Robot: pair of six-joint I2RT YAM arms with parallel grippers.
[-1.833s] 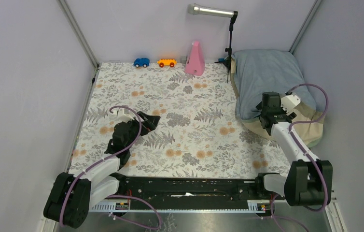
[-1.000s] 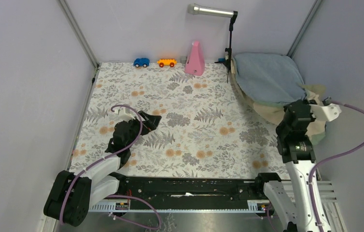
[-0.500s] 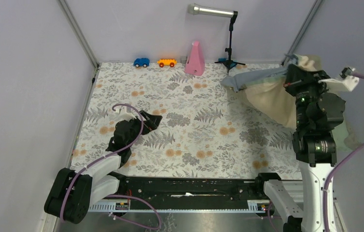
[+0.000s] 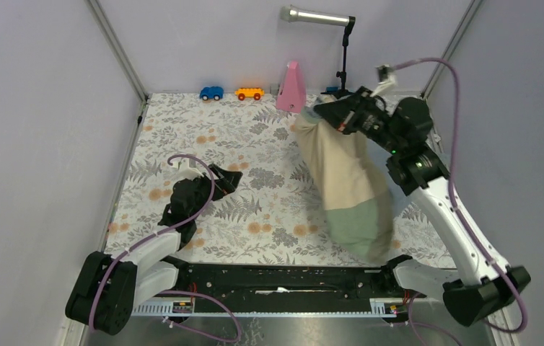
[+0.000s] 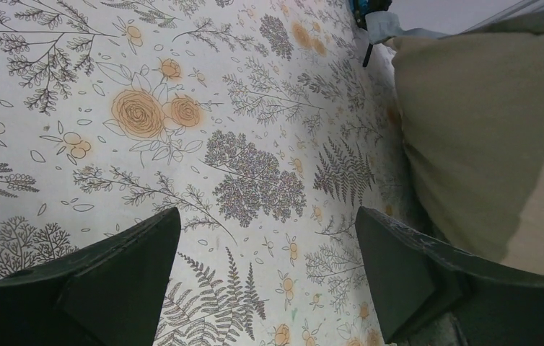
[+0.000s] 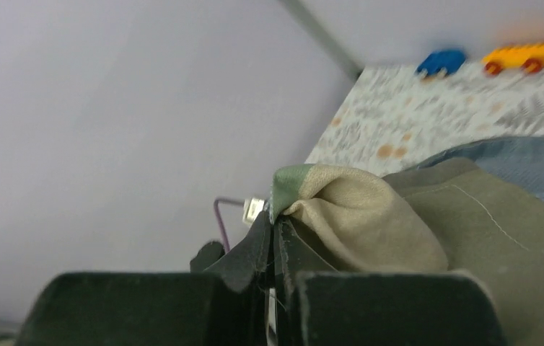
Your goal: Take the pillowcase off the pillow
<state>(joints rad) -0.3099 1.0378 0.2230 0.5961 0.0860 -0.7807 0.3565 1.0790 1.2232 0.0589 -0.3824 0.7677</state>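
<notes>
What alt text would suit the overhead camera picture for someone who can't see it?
The right gripper holds a pillowcase lifted above a floral table, the beige and greenish fabric hanging in a bundle. The left gripper sits open, low over the table; a blue toy car and an orange toy car stand at the far edge.

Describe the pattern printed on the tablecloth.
The tablecloth has grey ferns and orange roses on white; left wrist view shows it best.
</notes>
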